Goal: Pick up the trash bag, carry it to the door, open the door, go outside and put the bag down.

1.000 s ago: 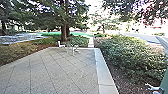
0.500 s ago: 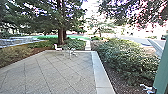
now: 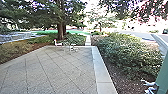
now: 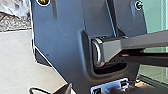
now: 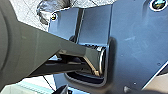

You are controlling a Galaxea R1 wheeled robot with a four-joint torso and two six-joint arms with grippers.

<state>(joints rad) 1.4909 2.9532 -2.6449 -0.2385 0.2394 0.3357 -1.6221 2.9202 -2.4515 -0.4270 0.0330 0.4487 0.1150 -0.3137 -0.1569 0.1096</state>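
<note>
Shiny, crumpled plastic, apparently the trash bag, lies beyond the dark plate's edge in the left wrist view. A darker, glossy part of what looks like the same bag appears past the plate in the right wrist view. What holds it, if anything, cannot be made out. At the right edge of the head view stands a green upright, apparently the door's edge or frame. Pale green glass shows beside the robot's base in the left wrist view.
A paved patio spreads ahead, with a pale concrete border along its right. Shrubs grow beyond that border. A white chair is at the patio's far edge, near a tree trunk. A pale metallic object is beside the green upright.
The head view has shifted a little, leaving the patio and shrubs framed slightly differently. No separate movement of a thing can be made out.
</note>
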